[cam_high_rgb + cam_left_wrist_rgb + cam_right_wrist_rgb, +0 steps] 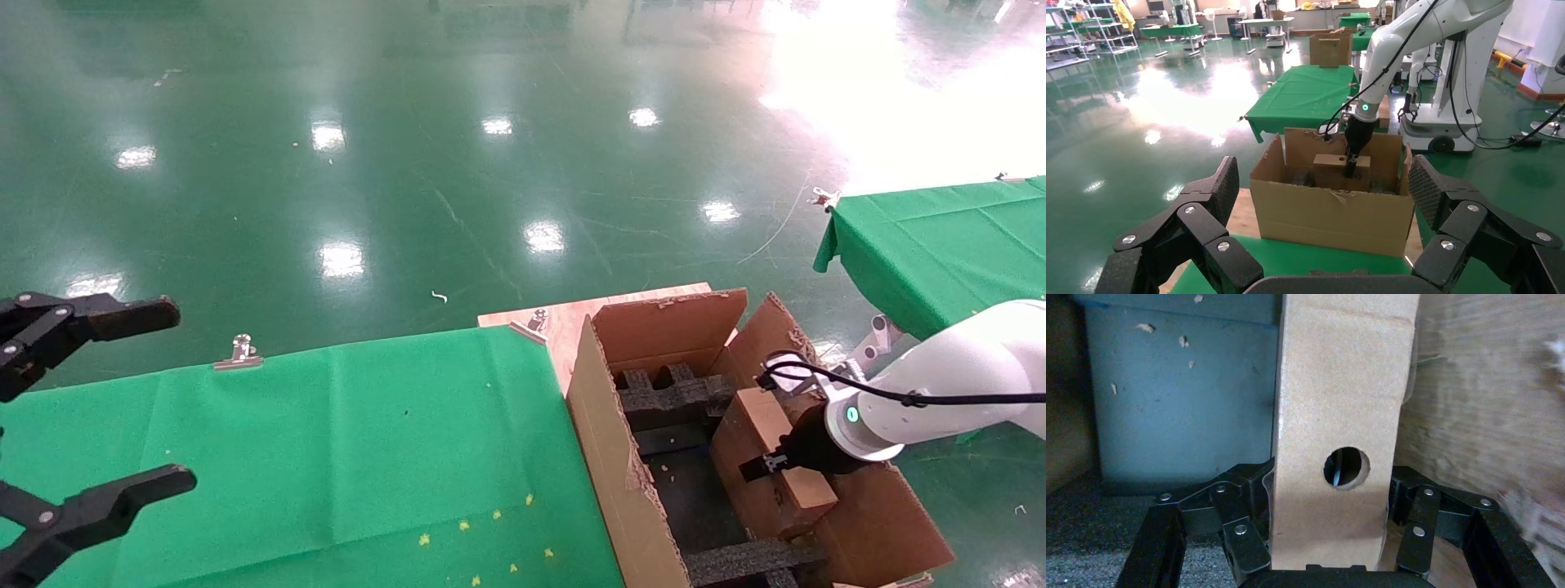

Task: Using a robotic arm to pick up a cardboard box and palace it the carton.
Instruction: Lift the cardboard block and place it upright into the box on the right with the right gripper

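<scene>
The white robotic arm [956, 384] reaches into the large ragged-flapped carton [605, 425]. My right gripper [764, 467] is shut on the small brown cardboard box [776, 457], held on edge inside the carton near its right wall. In the right wrist view the box [1340, 386] with its round hole fills the space between the fingers [1248, 539], and the right gripper [1332, 478] clamps both sides. My left gripper [184, 396] is open and empty over the green table at far left. In the left wrist view the left gripper [1322, 177] faces the carton [1327, 214] and the box [1330, 162].
Black foam inserts [670, 400] lie inside the carton. The carton stands on a wooden board [564, 318] beside the green cloth table [327, 457], which has a metal clip [239, 353] on its far edge. A second green table [940, 245] stands at right. Glossy green floor lies beyond.
</scene>
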Tool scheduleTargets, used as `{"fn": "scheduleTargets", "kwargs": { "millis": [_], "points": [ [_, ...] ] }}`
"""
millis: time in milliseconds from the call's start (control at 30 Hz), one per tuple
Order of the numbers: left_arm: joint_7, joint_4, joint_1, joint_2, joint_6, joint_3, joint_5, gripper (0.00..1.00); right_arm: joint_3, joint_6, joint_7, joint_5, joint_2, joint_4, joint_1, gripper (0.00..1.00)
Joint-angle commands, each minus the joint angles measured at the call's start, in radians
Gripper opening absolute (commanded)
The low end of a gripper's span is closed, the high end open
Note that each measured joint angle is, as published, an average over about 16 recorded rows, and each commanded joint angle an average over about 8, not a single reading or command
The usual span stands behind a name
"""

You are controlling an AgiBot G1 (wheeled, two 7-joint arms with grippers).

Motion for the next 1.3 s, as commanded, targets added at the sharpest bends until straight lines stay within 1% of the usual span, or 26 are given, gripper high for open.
{"fn": "scheduleTargets", "kwargs": {
  "millis": [33,200,233,267,467,500,533,1300],
  "points": [
    [0.0,0.0,0.0,0.0,0.0,0.0,0.0,1.0,0.002,0.0,-0.022,0.014,-0.014,-0.022,-0.008,0.0],
    [0.0,0.0,0.0,0.0,0.0,0.0,0.0,1.0,0.008,-0.008,-0.071,0.046,-0.037,-0.067,-0.021,0.0],
    [0.0,0.0,0.0,0.0,0.0,0.0,0.0,1.0,0.009,-0.01,-0.079,0.051,-0.04,-0.074,-0.023,0.01],
    [0.0,0.0,0.0,0.0,0.0,0.0,0.0,1.0,0.01,-0.012,-0.085,0.055,-0.042,-0.079,-0.024,0.06],
    [0.0,0.0,0.0,0.0,0.0,0.0,0.0,1.0,0.013,-0.02,-0.114,0.072,-0.054,-0.106,-0.031,0.81],
    [0.0,0.0,0.0,0.0,0.0,0.0,0.0,1.0,0.013,-0.021,-0.115,0.073,-0.055,-0.108,-0.031,0.92],
    [0.0,0.0,0.0,0.0,0.0,0.0,0.0,1.0,0.013,-0.022,-0.117,0.075,-0.056,-0.11,-0.032,1.0],
    [0.0,0.0,0.0,0.0,0.0,0.0,0.0,1.0,0.012,-0.029,-0.106,0.058,-0.042,-0.091,-0.011,1.0]
  ]
}}
